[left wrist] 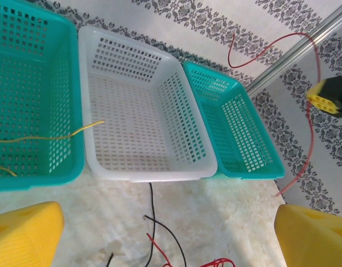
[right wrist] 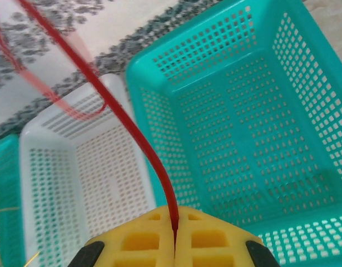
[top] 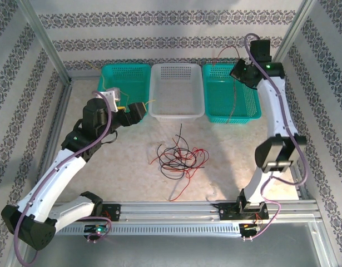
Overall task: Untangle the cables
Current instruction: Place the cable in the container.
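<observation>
Three baskets [top: 177, 116] stand just beyond the left fingers [top: 135, 113], which are spread open. Red and black cables [top: 179, 156] lie tangled on the counter [top: 226, 150], nearer than both sets of fingers. A yellow cable [left wrist: 48, 137] rests in the teal basket [left wrist: 31, 67] ahead-left. The right fingers [right wrist: 175, 242] pinch a thin red cable [right wrist: 155, 158].

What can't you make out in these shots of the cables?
- Top view: how many strands the tangled red and black cable pile holds; too thin, overlapping.
- Left wrist view: thin yellow cable in the left teal plastic basket runs off the left edge.
- Right wrist view: thin red cable blurs and leaves the top edge.
</observation>
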